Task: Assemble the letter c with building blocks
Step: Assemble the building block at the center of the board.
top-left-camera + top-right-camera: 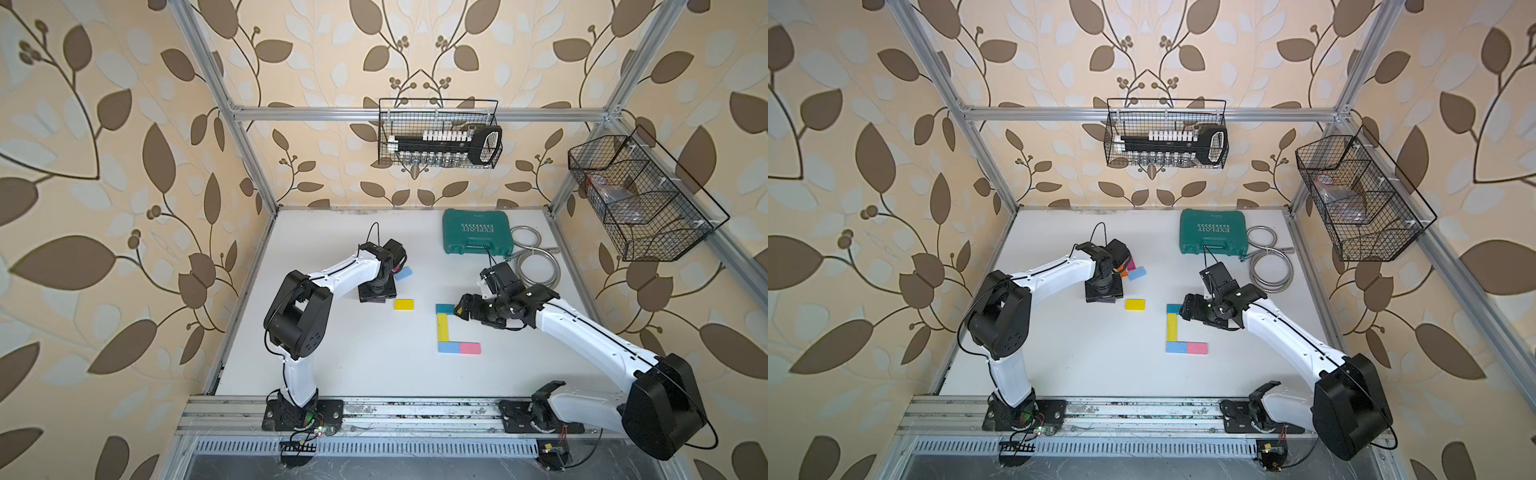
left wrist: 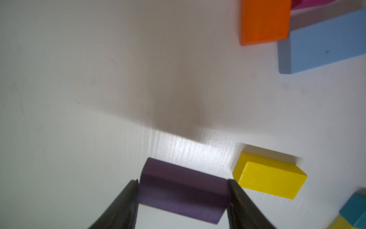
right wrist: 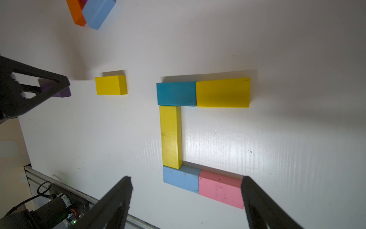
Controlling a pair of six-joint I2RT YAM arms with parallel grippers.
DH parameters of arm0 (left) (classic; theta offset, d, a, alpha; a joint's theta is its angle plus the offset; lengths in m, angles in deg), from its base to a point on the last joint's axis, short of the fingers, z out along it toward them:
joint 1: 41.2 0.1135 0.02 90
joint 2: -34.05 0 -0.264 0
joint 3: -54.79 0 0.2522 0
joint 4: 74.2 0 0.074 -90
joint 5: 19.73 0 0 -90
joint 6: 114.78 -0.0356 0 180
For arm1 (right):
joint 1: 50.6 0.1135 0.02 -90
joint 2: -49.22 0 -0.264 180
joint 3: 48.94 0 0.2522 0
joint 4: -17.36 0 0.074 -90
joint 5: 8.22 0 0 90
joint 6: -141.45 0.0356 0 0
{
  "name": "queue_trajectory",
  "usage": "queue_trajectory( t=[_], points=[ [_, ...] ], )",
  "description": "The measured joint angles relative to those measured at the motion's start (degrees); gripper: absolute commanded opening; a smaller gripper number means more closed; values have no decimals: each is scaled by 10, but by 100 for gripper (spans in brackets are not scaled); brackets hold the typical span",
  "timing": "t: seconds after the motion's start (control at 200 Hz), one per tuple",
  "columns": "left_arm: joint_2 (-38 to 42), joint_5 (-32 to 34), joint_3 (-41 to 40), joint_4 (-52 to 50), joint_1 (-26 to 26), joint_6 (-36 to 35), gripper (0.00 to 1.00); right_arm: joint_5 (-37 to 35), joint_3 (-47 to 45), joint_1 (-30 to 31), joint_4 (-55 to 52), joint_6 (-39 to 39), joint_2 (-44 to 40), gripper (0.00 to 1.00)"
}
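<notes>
Leaf-patterned wallpaper rings a white tabletop [image 1: 332,365] where a block letter lies a little toward 3 o'clock from centre, its mouth facing 3 o'clock. A long yellow wooden bar [image 3: 171,136] forms the spine. At its 12 o'clock end a teal rectangular block [image 3: 176,93] touches a short yellow rectangular block [image 3: 222,92] on its 3 o'clock side. At the 6 o'clock end a light blue rectangular block [image 3: 182,179] abuts a pink rectangular block [image 3: 219,188].

The right gripper [image 1: 462,311] hovers over the letter's 12 o'clock arm, jaws spread wide with nothing between them. At 9 o'clock from the teal block lies a loose yellow block [image 1: 404,304], apart from the letter. Farther toward 9 o'clock the left gripper [image 2: 183,181] points down, its black fingers [image 2: 126,196] clamped on the ends of a dark purple rectangular block [image 2: 178,198] — whether that block rests on the table cannot be told.

At about 1 o'clock from that gripper a second light blue block [image 1: 404,273], an orange block [image 1: 1124,273] and a magenta block [image 1: 1131,262] huddle together. A green plastic tool case [image 1: 476,230] and a coiled metal hose [image 1: 536,266] sit near the far edge, toward 1 o'clock.
</notes>
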Motion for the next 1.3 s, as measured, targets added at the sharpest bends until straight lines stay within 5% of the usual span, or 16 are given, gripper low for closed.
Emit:
queue_trajectory(
  t=[0.32, 1.3],
  points=[
    [0, -21, -44, 51, 3, -17, 58, -7, 42, 57, 2, 17, 31, 85],
    [-2, -49, -51, 69, 4, -15, 84, -28, 46, 67, -1, 32, 45, 85]
  ],
)
